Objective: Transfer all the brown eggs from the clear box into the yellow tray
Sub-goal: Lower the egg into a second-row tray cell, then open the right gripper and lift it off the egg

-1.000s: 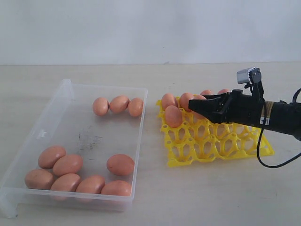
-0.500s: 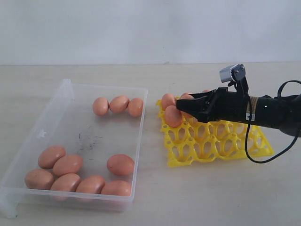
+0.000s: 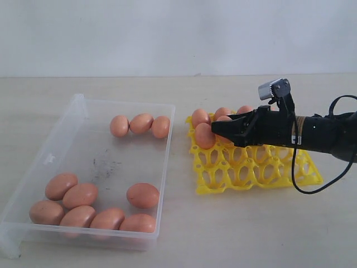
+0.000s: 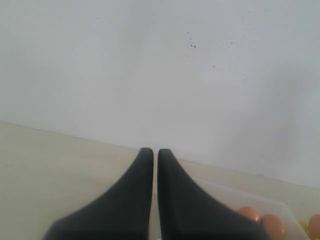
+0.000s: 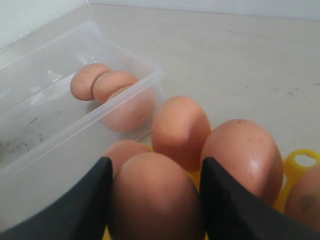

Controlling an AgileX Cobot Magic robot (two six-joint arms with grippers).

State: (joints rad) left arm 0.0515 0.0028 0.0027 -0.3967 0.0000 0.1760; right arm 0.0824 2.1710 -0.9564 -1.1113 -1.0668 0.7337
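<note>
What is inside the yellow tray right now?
At least four brown eggs sit in the yellow tray, in its far cups; the near cups are bare. The right claw, shut on another egg, covers the cups beneath it.

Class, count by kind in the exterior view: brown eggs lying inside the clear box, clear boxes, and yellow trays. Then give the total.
Brown eggs inside the clear box: 10
Clear box: 1
Yellow tray: 1
Total: 12

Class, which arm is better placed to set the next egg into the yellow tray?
Right: the right end effector grips an egg above the tray; the left end effector is shut, empty, out of the exterior view.
</note>
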